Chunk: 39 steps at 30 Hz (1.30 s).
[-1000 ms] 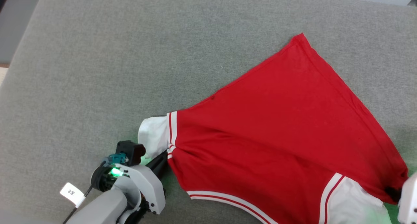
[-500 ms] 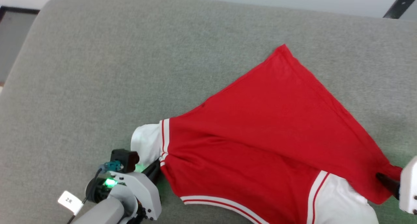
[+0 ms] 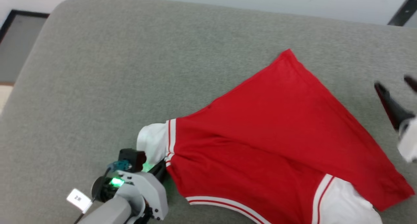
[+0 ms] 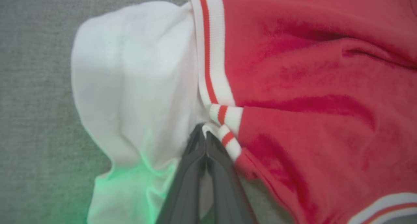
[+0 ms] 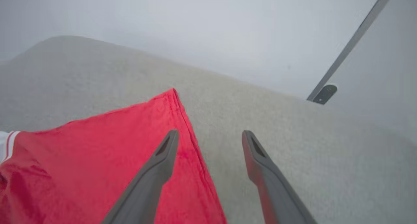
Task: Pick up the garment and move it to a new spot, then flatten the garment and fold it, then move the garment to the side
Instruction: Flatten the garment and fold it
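The left end effector (image 4: 206, 137) is clamped tight on the garment (image 3: 260, 145), right where the white sleeve (image 4: 130, 80) meets the striped trim (image 4: 208, 54). The right end effector (image 5: 210, 134) has its 2 fingers spread wide, gripping nothing, over the garment's red edge. The garment lies spread on the grey fabric surface (image 3: 114, 70).
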### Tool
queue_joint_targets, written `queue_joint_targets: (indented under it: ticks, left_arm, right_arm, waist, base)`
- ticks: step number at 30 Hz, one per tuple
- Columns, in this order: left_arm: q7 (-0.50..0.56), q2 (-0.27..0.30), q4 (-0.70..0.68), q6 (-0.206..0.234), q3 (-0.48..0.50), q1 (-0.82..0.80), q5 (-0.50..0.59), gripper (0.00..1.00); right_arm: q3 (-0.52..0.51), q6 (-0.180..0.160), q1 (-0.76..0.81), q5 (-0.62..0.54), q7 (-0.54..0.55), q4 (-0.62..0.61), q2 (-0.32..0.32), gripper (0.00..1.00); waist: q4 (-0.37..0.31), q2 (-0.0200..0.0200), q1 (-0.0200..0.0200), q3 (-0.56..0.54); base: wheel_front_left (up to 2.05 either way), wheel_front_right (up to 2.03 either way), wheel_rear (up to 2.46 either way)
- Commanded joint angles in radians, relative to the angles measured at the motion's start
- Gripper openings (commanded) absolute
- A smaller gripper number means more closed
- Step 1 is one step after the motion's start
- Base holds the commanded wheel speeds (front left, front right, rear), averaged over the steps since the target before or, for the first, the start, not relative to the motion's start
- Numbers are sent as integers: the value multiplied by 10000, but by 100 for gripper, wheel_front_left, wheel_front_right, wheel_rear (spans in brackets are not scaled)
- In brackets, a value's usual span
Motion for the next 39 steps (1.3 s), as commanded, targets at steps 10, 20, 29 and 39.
queue_joint_targets:
  ticks: [10,20,29,39]
  left_arm:
    - [274,-1011,559,-434,-506,-646,313,0]
    - [-13,-1958,1527,-974,-703,-1306,417,0]
    - [-254,-2556,2507,-1347,-742,-1678,375,0]
    - [-422,-2504,3524,-1557,-587,-1923,226,0]
  right_arm:
    - [2647,-7,-3977,221,28,4281,-752,100]
    - [3587,-7,-7140,541,3093,8534,-480,100]
    - [2636,-7,-8014,-1289,4390,11082,-29,100]
    - [1369,-9,-8160,-2655,4024,11716,689,0]
  waist:
    - [1521,0,0,715]
    - [2545,0,0,1283]
    - [3013,0,0,1625]
    - [2762,0,0,1359]
  base:
    - [0,0,0]
    - [0,0,0]
    - [0,0,0]
    - [0,0,0]
